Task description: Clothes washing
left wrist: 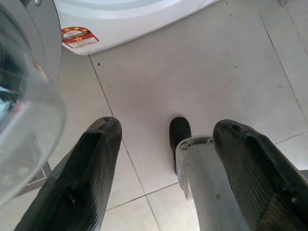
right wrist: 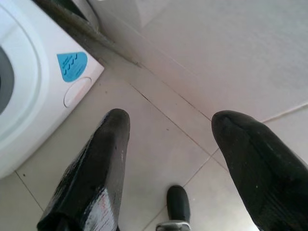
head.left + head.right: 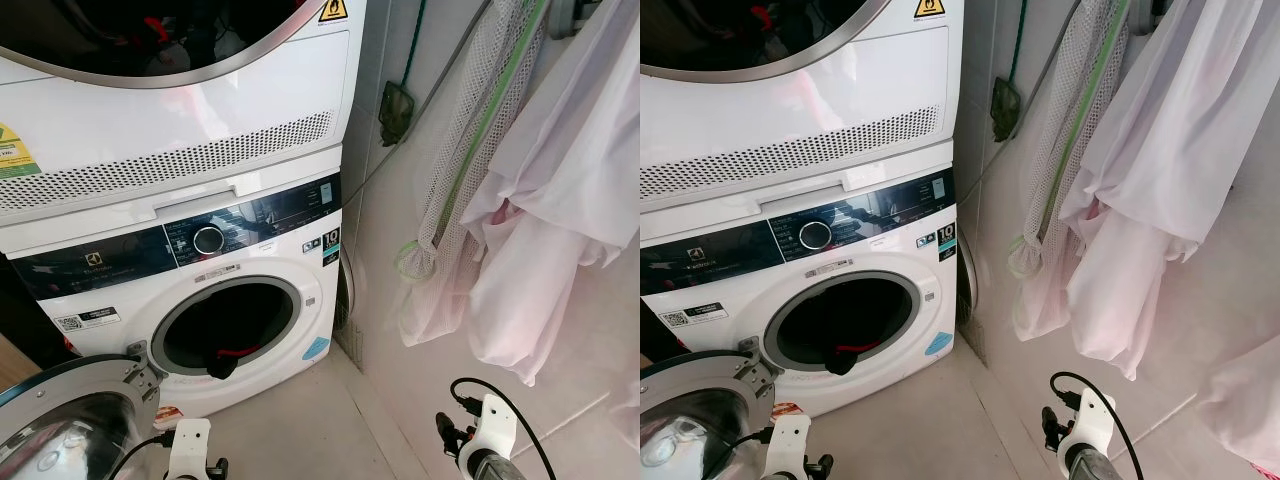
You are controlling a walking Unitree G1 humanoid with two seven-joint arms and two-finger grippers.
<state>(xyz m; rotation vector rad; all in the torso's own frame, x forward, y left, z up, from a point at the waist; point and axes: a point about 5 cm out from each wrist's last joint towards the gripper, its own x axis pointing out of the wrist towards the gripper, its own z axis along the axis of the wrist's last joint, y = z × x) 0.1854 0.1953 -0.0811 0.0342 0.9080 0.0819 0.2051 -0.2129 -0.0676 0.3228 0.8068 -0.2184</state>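
A white front-loading washing machine stands under a stacked dryer. Its round door hangs swung open at the lower left. Dark clothes with a red band lie in the drum mouth and droop over its rim. Both arms hang low, with the left wrist by the door and the right wrist near the wall. In the left wrist view my left gripper is open over floor tiles. In the right wrist view my right gripper is open and empty above the floor beside the washer's corner.
A mesh laundry bag and pale pink garments hang along the tiled wall on the right. Light floor tiles lie between the machine and the wall. My foot shows below the left gripper.
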